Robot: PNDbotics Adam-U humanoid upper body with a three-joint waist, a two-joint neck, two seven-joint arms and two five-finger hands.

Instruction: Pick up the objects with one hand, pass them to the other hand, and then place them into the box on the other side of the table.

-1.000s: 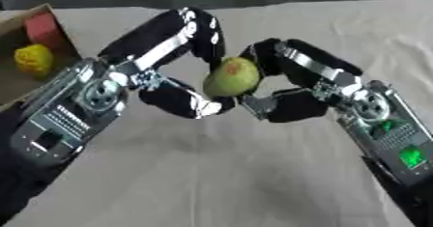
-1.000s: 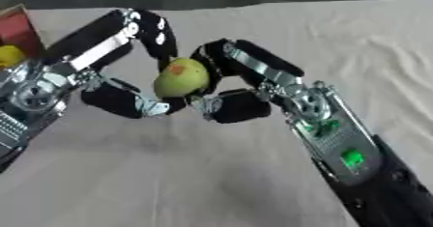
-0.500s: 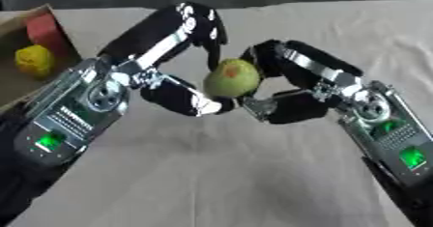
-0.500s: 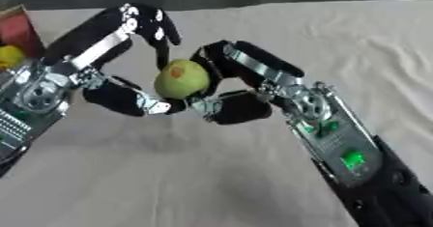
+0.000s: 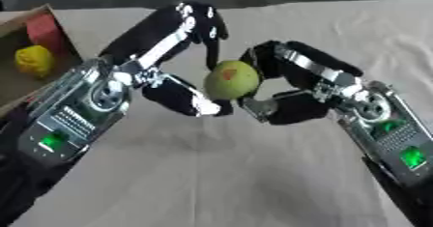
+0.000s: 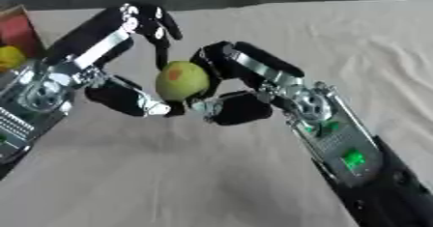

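A yellow-green round fruit (image 5: 230, 79) with a small reddish spot hangs above the table's middle, between both hands. My right hand (image 5: 297, 88) is on its right side, with fingers curled over the top and the thumb under it. My left hand (image 5: 173, 52) comes in from the left. Its fingers (image 5: 209, 28) arch over the fruit and bend down against its upper left, and its thumb (image 5: 190, 103) reaches beneath. The fruit's back side is hidden.
A cardboard box (image 5: 19, 21) stands at the table's left edge, holding a yellow object (image 5: 34, 60) and a red block (image 5: 47, 30). Beige cloth (image 5: 211, 173) covers the table around and below the hands.
My left hand's fingers spread a little, while one stayed down by the fruit's upper left side. The fruit and my right hand have hardly moved.
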